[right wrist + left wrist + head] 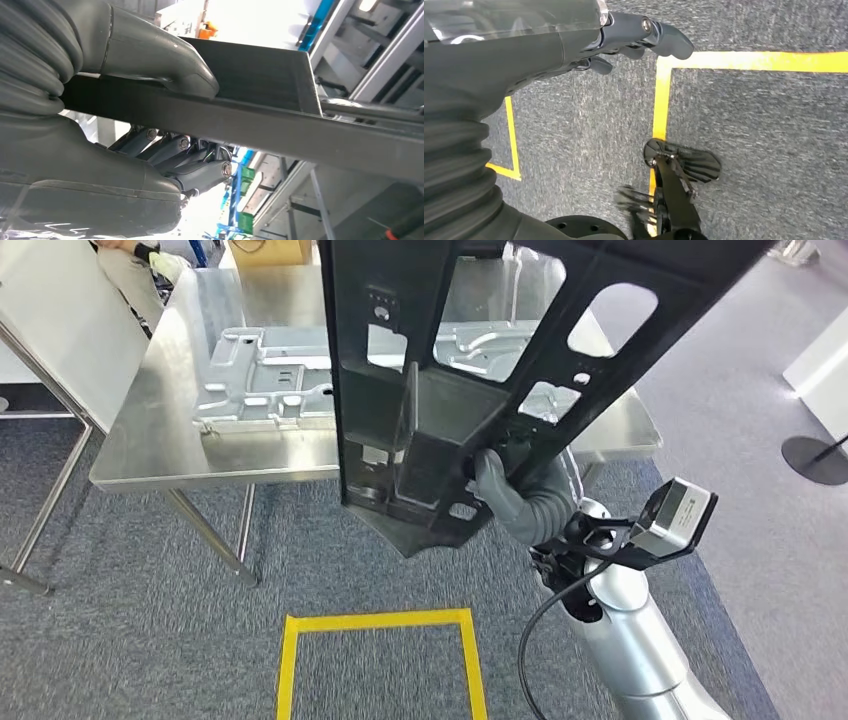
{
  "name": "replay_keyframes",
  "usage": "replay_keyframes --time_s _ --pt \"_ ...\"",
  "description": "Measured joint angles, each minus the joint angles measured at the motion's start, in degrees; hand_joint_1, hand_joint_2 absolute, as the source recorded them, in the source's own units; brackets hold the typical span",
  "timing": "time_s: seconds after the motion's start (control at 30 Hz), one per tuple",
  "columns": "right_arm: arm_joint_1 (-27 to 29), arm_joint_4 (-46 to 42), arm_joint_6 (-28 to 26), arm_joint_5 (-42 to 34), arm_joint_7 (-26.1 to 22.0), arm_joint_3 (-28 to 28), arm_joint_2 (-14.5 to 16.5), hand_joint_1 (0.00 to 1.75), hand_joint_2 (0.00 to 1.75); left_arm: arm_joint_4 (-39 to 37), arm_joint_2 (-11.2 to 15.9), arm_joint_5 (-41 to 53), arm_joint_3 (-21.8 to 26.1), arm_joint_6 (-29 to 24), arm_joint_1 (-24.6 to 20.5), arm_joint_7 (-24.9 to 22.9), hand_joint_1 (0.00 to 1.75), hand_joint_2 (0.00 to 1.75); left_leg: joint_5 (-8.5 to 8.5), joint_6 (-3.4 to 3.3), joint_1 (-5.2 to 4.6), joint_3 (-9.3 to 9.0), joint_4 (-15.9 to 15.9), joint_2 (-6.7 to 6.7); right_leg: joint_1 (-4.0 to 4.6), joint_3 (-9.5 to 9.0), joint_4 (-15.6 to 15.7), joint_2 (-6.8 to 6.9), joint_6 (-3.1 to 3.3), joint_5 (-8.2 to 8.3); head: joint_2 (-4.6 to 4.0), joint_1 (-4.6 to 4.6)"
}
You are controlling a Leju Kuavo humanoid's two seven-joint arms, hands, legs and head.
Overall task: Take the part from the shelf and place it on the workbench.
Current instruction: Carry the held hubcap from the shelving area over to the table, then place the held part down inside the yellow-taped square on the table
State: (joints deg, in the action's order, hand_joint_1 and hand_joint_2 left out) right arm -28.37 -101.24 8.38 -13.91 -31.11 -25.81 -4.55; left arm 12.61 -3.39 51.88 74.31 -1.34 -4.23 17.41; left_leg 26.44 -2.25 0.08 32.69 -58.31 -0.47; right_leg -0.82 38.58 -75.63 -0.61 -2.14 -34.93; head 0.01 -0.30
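Right hand [505, 490] grips the black part [440, 390], held up in the air in front of the steel workbench [150, 455]. Left hand [624, 37] hangs over carpet, fingers loosely apart, holding nothing. No legible markings on the part.

Black part [440, 390]: upper end cut off by the top edge of the head view; covers the middle of the workbench [160, 440] and much of the silver stamped panel [265, 375] lying on it

Right hand [510, 490]: fingers tucked behind the part's lower section in the head view, grip contact there hidden. In the right wrist view the part crosses between thumb and fingers [180, 150]; fingertips beyond it not visible

Left hand [624, 35]: fingers partly blocked by its own grey cover, curl hard to judge

Person [140, 260] at far corner: cut off by the frame edge, mostly out of picture

Cardboard box [270, 250]: only lower part within frame
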Motion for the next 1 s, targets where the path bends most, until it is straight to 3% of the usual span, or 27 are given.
replay_keyframes --time_s 0.03,0.07,0.1,0.13,0.2,0.23,0.27,0.33,0.4,0.43,0.47,0.5,0.57,0.6,0.63,0.7,0.73,0.77,0.83,0.9,0.93,1.0 --pt "0.1 0.0 0.0 0.1 -0.2 0.0 -0.1 1.75 1.75 0.0 0.0 0.0 0.0 -0.1 0.0 -0.1 0.0 1.75 0.96 0.0 -0.01 -1.27 0.1 -0.16 0.06 1.59 0.5 0.01 0.02 -2.77 0.01 0.02" --pt "0.2 0.0 0.0 0.1 -0.5 0.0 -0.1 1.75 1.75 0.0 0.0 -0.1 0.0 -0.1 0.1 -0.1 0.0 1.75 1.99 0.06 -0.03 -2.64 0.2 -0.33 0.16 2.66 2.2 0.01 0.09 -4.36 0.0 0.03" --pt "0.2 0.0 0.0 0.2 -0.8 0.0 -0.1 1.75 1.75 0.0 -0.1 -0.1 0.0 -0.2 0.1 -0.1 0.0 1.75 3.06 0.15 -0.05 -4.03 0.2 -0.46 0.34 3.27 4.8 0.03 0.37 -3.78 0.01 0.03" --pt "0.2 0.0 0.0 0.3 -1.1 0.0 -0.2 1.75 1.75 0.0 -0.2 -0.1 0.0 -0.2 0.2 -0.1 0.0 1.75 4.15 0.24 -0.06 -5.24 0.4 -0.57 0.61 3.53 8.3 0.09 0.89 -0.22 0.01 0.07" --pt "0.3 0.1 0.0 0.4 -1.4 0.1 -0.3 1.75 1.75 0.0 -0.4 -0.1 0.0 -0.3 0.2 -0.1 0.0 1.75 6.27 0.57 -0.24 -7.36 0.4 -0.76 1.27 3.51 14.3 0.02 1.92 10.21 0.0 -0.01" --pt "0.4 0.1 -0.1 0.4 -1.5 0.1 -0.4 1.75 1.75 -0.1 -0.5 -0.1 0.0 -0.3 0.1 -0.1 0.0 1.75 7.04 0.8 -0.33 -8.45 0.7 -0.84 1.49 3.19 15.9 -0.1 2.31 13.87 0.0 -0.06" --pt "0.4 0.0 -0.1 0.5 -1.5 0.2 -0.4 1.75 1.75 -0.1 -0.6 -0.1 0.0 -0.3 0.0 -0.1 0.0 1.75 7.08 1.14 -0.45 -9.31 0.5 -0.91 1.53 2.65 16.6 -0.27 2.59 15.09 0.0 -0.12" --pt "0.2 -0.1 -0.1 0.6 -1.5 0.2 -0.5 1.75 1.75 0.0 -0.4 -0.1 0.0 -0.3 -0.2 -0.1 0.0 1.75 5.56 1.83 -0.54 -9.28 -1.7 -0.82 1.2 0.66 17.3 -0.4 3.07 14.24 0.01 -0.16" --pt "0.0 -0.2 0.0 0.5 -1.5 0.2 -0.4 1.75 1.75 0.0 -0.3 -0.1 0.0 -0.3 -0.5 0.0 0.0 1.75 3.83 2.57 -0.41 -5.81 -7.8 -0.53 0.87 -1.51 18.0 -0.39 3.47 13.1 0.01 -0.33" --pt "0.0 -0.2 0.0 0.3 -1.5 0.2 -0.4 1.75 1.75 0.0 -0.3 -0.1 0.0 -0.3 -0.5 0.0 0.0 1.75 4.38 2.99 -0.24 -3.4 -11.0 -0.37 0.81 -2.48 18.1 -0.45 3.6 12.33 0.01 -0.38" --pt "0.0 -0.2 0.0 0.2 -1.5 0.2 -0.4 1.75 1.75 0.0 -0.3 -0.1 0.0 -0.4 -0.5 0.0 0.0 1.75 6.29 3.43 -0.05 -0.91 -13.5 -0.25 0.74 -3.43 18.2 -0.59 3.64 11.46 0.01 -0.45" --pt "0.0 -0.2 0.1 0.0 -1.4 0.2 -0.4 1.75 1.75 0.0 -0.3 -0.1 0.0 -0.4 -0.4 0.0 0.0 1.75 9.26 3.72 0.13 1.3 -14.9 -0.16 0.67 -4.4 18.2 -0.81 3.61 10.55 0.01 -0.43" --pt "0.0 -0.2 0.2 -0.1 -1.2 0.2 -0.4 1.75 1.75 0.0 -0.3 -0.1 0.0 -0.5 -0.2 -0.1 0.0 1.75 14.41 3.89 0.47 4.31 -14.1 -0.03 0.52 -6.6 18.3 -1.41 3.44 8.69 0.01 -0.45" --pt "0.0 -0.2 0.3 -0.1 -1.0 0.2 -0.4 1.75 1.75 0.0 -0.3 -0.1 0.0 -0.5 -0.1 -0.1 0.0 1.75 14.51 3.84 0.64 5.15 -12.2 -0.04 0.47 -7.83 18.3 -1.74 3.31 7.71 0.02 -0.47" --pt "0.0 -0.1 0.3 -0.2 -0.9 0.2 -0.3 1.75 1.75 0.0 -0.3 -0.1 0.0 -0.5 0.1 -0.1 0.0 1.75 11.71 3.73 0.79 5.68 -9.3 -0.12 0.44 -9.01 18.3 -2.0 3.17 6.69 0.01 -0.46" --pt "-0.1 0.0 0.3 -0.1 -0.6 0.2 -0.1 1.75 1.75 0.0 -0.3 0.0 0.0 -0.7 0.4 -0.2 0.0 1.75 1.21 3.43 0.82 6.33 -3.5 -0.3 0.54 -10.95 17.9 -2.7 2.71 4.7 0.01 -0.52" --pt "-0.1 0.1 0.2 0.1 -0.4 0.2 0.0 1.75 1.75 0.0 -0.3 0.0 0.0 -0.9 0.6 -0.2 0.0 1.75 -2.96 3.18 0.71 6.39 -1.9 -0.35 0.59 -11.5 17.6 -3.05 2.33 3.83 0.0 -0.52" --pt "-0.2 0.1 0.1 0.2 -0.2 0.2 0.1 1.75 1.75 0.0 -0.3 0.1 0.1 -1.1 0.5 -0.2 0.0 1.75 -4.97 2.91 0.51 6.4 -1.5 -0.33 0.57 -11.91 17.5 -3.39 1.89 3.15 0.0 -0.55" --pt "-0.4 -0.1 -0.1 0.5 0.0 0.4 0.3 1.75 1.75 0.0 -0.3 0.2 0.1 -1.4 -0.1 -0.2 0.0 1.75 -4.6 2.19 0.35 5.88 -1.7 -0.31 0.28 -12.44 17.6 -3.35 1.03 2.02 0.0 -0.54" --pt "-0.8 -0.4 -0.2 0.7 0.3 0.7 0.4 1.75 1.75 0.0 -0.3 0.3 0.0 -1.5 -0.7 -0.2 0.0 1.75 -4.01 1.4 0.43 5.19 -1.2 -0.28 0.12 -11.38 15.1 -1.83 0.44 0.45 0.0 -0.43" --pt "-1.0 -0.6 -0.2 0.8 0.4 0.8 0.4 1.75 1.75 0.0 -0.3 0.3 0.0 -1.6 -0.8 -0.3 0.0 1.75 -3.69 1.12 0.46 4.82 -1.0 -0.23 0.09 -9.53 11.9 -0.94 0.21 -0.76 0.0 -0.39" --pt "-1.3 -0.6 -0.5 1.1 0.8 0.8 0.5 1.75 1.75 0.0 -0.3 0.3 0.0 -1.8 -0.8 -0.5 0.0 1.75 -2.96 0.85 0.41 4.24 -0.9 -0.11 0.08 -3.92 3.8 -0.11 -0.17 -2.84 0.0 -0.34"
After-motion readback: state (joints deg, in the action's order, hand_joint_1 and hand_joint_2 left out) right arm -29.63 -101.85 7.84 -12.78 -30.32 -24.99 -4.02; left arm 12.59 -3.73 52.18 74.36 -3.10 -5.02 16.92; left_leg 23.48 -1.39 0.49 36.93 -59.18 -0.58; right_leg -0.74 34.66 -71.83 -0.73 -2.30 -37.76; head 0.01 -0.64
